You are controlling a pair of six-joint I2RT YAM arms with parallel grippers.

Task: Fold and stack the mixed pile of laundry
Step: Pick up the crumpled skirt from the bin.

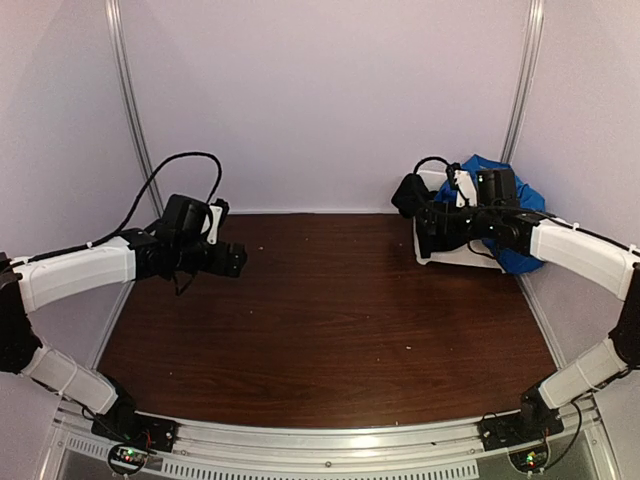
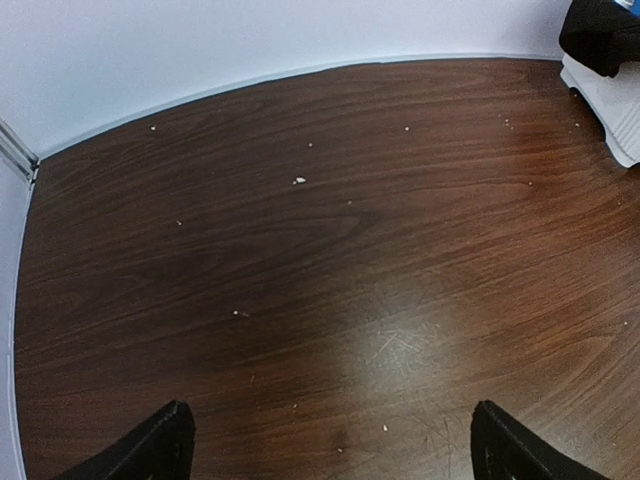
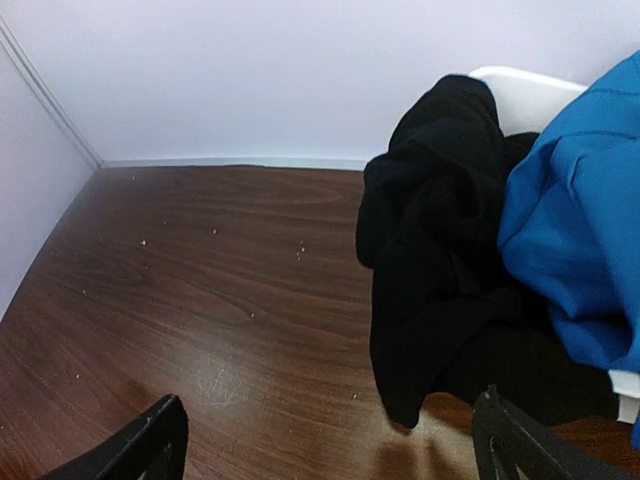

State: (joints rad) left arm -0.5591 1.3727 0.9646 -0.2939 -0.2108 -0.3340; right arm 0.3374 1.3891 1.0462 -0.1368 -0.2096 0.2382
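Note:
The laundry sits in a white tub (image 1: 447, 258) at the back right. A bright royal-blue garment (image 1: 522, 258) bulges over its top and right side. A black garment (image 1: 407, 195) hangs over its left rim. In the right wrist view the black garment (image 3: 440, 260) drapes down to the table, with the blue garment (image 3: 580, 230) to its right and the tub rim (image 3: 525, 95) behind. My right gripper (image 3: 330, 450) is open and empty, near the hanging black cloth; it also shows in the top view (image 1: 425, 238). My left gripper (image 2: 330, 445) is open and empty above bare table at the left (image 1: 236, 260). The orange-red and speckled garments are hidden.
The dark wood table (image 1: 330, 320) is enclosed by white walls at the back and sides. In the left wrist view the tub (image 2: 612, 110) and black cloth (image 2: 600, 35) show at the far top right. Small white crumbs dot the tabletop.

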